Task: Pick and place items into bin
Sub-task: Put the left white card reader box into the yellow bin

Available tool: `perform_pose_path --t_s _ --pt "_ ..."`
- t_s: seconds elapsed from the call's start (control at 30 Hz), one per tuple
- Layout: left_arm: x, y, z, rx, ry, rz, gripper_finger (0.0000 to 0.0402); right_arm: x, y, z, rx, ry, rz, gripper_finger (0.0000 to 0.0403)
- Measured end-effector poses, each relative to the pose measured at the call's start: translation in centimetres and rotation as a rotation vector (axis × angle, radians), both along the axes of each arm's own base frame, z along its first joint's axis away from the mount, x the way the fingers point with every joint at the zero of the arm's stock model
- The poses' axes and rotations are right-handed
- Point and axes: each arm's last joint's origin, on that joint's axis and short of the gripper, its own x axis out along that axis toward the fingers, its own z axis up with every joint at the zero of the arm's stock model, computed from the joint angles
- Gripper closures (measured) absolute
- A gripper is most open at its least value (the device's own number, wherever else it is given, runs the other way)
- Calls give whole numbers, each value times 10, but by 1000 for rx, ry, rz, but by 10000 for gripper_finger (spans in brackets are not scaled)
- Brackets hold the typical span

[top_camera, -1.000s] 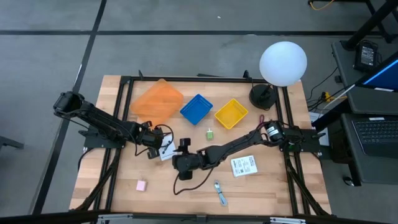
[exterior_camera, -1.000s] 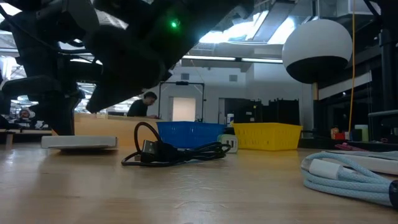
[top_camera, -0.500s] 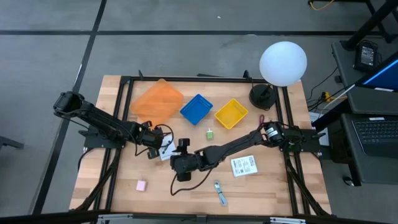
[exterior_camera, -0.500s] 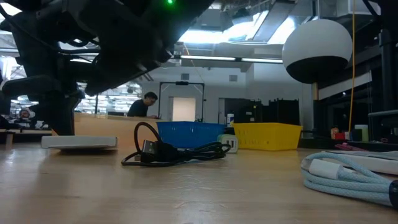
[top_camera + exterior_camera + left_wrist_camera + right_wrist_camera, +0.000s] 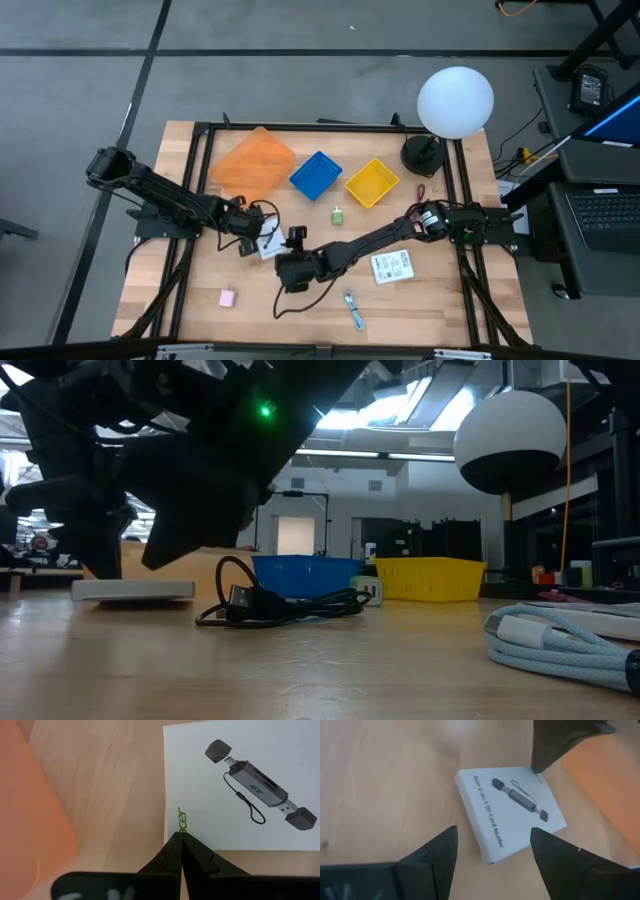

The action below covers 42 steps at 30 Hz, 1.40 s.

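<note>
I have the right tool (image 5: 492,852) spread wide over the white card box (image 5: 510,812), which lies flat on the tabletop (image 5: 440,310) near the middle, just beside the orange bin (image 5: 252,163). My left tool (image 5: 181,839) is pinched shut with nothing in it, its tip resting at the box's edge by the green lettering.

My worry is the two arms crowding one item. If I bring the right tool down now, its fingers could strike the left tool, whose dark tip shows at the far corner of the box in the right wrist view. The box is flat and broad, so the fingers may also skid over its top or push it away instead of straddling it. The black coiled cable (image 5: 275,603) lies close by and could be snagged or dragged along.

Compared with a second ago, the right arm's wrist has hardly moved in the high view but dipped lower in the low view. The left arm, the blue bin (image 5: 316,174), yellow bin (image 5: 371,183) and pink block (image 5: 227,297) sit as before.
</note>
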Motion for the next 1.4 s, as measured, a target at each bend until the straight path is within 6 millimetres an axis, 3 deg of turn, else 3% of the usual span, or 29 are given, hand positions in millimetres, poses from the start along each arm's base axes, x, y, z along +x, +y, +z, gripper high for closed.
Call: perform_pose_path --t_s 0.17,0.8,0.97,1.07,1.2,1.4 --pt "4 0 1 -4 -44 7 400 -5 -2 -4 -41 74 17 173" --pt "10 7 5 18 -56 -10 400 -1 -2 8 -37 52 12 173" --pt "19 -5 20 38 -99 -141 400 -4 -3 20 -33 45 10 173" --pt "20 -16 25 21 -119 -218 400 -9 -2 36 -28 23 -7 173" --pt "19 -25 23 10 -141 -250 400 -14 1 52 -37 -3 -19 173" --pt "33 -33 13 18 -194 -286 400 -15 1 52 -37 -2 -18 173"
